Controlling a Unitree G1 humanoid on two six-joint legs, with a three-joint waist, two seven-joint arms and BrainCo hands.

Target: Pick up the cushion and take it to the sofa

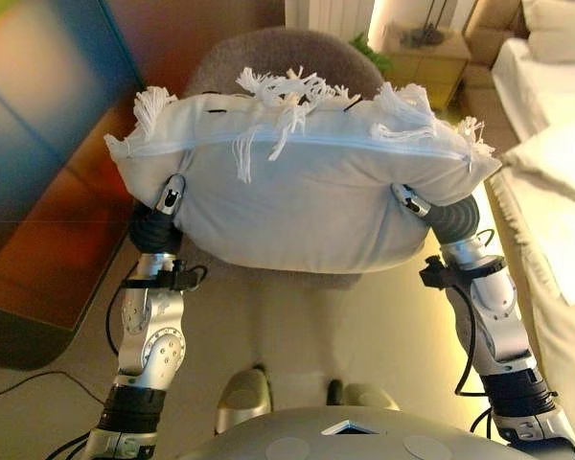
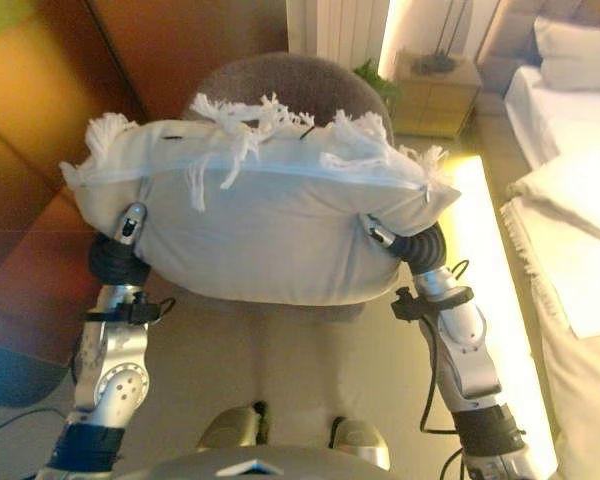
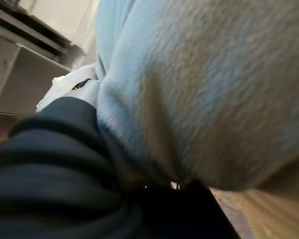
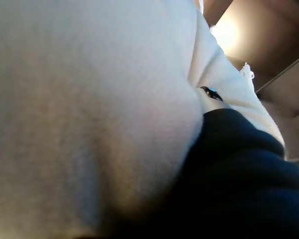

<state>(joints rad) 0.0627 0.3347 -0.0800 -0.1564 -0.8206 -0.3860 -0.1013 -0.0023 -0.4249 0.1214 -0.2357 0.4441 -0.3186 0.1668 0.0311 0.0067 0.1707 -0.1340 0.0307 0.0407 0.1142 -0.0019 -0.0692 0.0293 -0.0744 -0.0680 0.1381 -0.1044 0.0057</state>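
Both hands are pressed into a white cushion (image 1: 297, 206) from opposite ends, carrying it in the air ahead of the robot — it fills the middle of the head views, with tufts of white fringe standing along its far edge and a zipped seam running across just below them. At 9 o'clock on the cushion the left hand (image 1: 170, 198) shows only a silver bit of finger or thumb against the fabric above its dark ribbed cover; at 3 o'clock the right hand (image 1: 414, 201) shows the same. How the fingers lie beyond that cannot be told from any view (both wrist views are filled with pale fabric bulging against the covers).

Behind the cushion, toward 12 o'clock, the rounded back of a grey-brown chair (image 1: 287, 53) rises above the fringe. A bed with white bedding (image 1: 556, 192) runs down the side from 1 to 4 o'clock. Between chair and bed, near 1 o'clock, stands a small wooden nightstand (image 1: 431, 62), and a green plant (image 1: 369, 50) peeks out just beside it — partly hidden by the chair.
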